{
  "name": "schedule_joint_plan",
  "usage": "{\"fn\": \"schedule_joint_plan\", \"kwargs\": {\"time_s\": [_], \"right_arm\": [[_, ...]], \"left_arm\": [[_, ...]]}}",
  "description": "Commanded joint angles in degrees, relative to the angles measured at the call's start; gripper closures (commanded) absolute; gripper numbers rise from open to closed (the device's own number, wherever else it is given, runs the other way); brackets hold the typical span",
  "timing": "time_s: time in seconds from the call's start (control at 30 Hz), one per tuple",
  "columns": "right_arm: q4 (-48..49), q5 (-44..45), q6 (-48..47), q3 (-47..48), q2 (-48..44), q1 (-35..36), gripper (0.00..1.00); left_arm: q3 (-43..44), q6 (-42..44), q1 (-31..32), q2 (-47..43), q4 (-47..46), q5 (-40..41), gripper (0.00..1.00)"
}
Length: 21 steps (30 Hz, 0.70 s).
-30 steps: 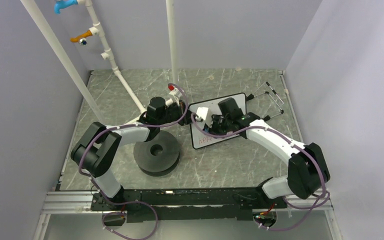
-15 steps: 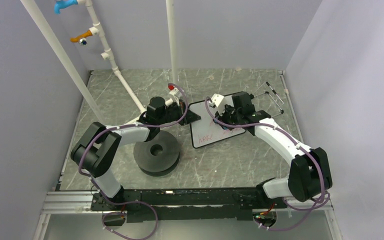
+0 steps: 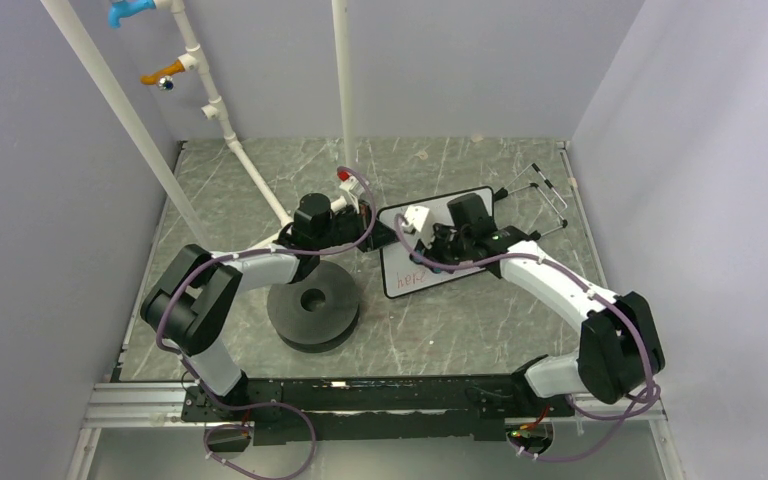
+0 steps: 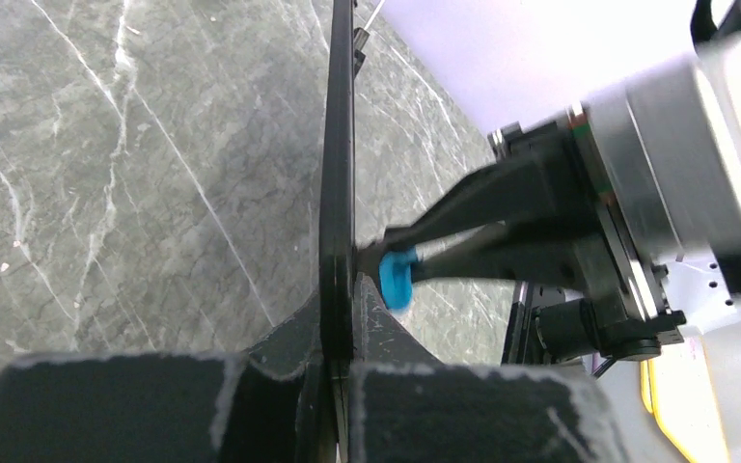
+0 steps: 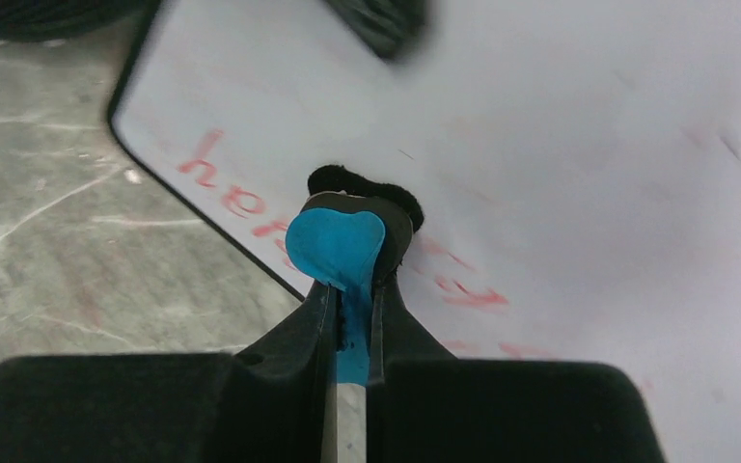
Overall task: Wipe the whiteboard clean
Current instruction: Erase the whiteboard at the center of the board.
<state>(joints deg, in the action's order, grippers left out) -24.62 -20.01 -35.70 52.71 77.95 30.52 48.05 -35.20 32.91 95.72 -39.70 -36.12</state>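
The whiteboard (image 3: 396,252) lies tilted at mid-table, with red handwriting (image 3: 413,276) along its near-left part. My left gripper (image 3: 368,238) is shut on the board's left edge; in the left wrist view the board (image 4: 336,183) appears edge-on between the closed jaws (image 4: 338,338). My right gripper (image 3: 431,256) is shut on a small blue-and-black eraser (image 5: 336,246), pressed on the white surface (image 5: 560,106) just beside the red letters (image 5: 236,198). Smeared red marks (image 5: 468,294) lie to the eraser's right. The same eraser (image 4: 397,278) shows blue in the left wrist view.
A black disc (image 3: 312,305) with a centre hole sits left of the board, under the left arm. White pipes (image 3: 257,180) slant across the back left. A thin wire frame (image 3: 548,195) lies at the back right. A red-capped item (image 3: 342,175) stands behind the left gripper.
The right gripper swept the eraser toward the board's far right, then came back toward the near-left part. The left gripper and the board stayed put.
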Motion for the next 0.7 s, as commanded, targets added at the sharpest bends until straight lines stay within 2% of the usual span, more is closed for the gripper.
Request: {"fn": "schedule_joint_plan", "kwargs": {"time_s": [0.0, 0.13, 0.2, 0.4, 0.57, 0.67], "right_arm": [[7.56, 6.63, 7.1, 1.12, -0.62, -7.03, 1.0], [8.36, 8.23, 7.57, 0.25, -0.9, -7.93, 1.0], [7.29, 5.42, 5.57, 0.02, -0.9, -7.52, 1.0], [-0.37, -3.49, -4.8, -1.3, 0.41, 0.93, 1.0], [0.81, -0.3, -2.95, -0.56, 2.04, 2.06, 1.0], [3.61, 2.54, 1.59, 0.35, 1.62, -1.24, 1.0]], "left_arm": [[1.69, -1.22, 0.93, -2.53, -5.36, -4.86, 1.0], [1.64, -1.28, 0.92, -2.47, -5.5, -5.01, 1.0], [1.65, -1.18, 0.93, -2.7, -5.26, -4.84, 1.0], [1.87, -1.06, 0.87, -2.68, -4.78, -4.58, 1.0], [1.86, -0.71, 0.93, -3.12, -4.43, -4.67, 1.0], [1.8, -0.67, 0.88, -3.16, -4.46, -4.95, 1.0]]}}
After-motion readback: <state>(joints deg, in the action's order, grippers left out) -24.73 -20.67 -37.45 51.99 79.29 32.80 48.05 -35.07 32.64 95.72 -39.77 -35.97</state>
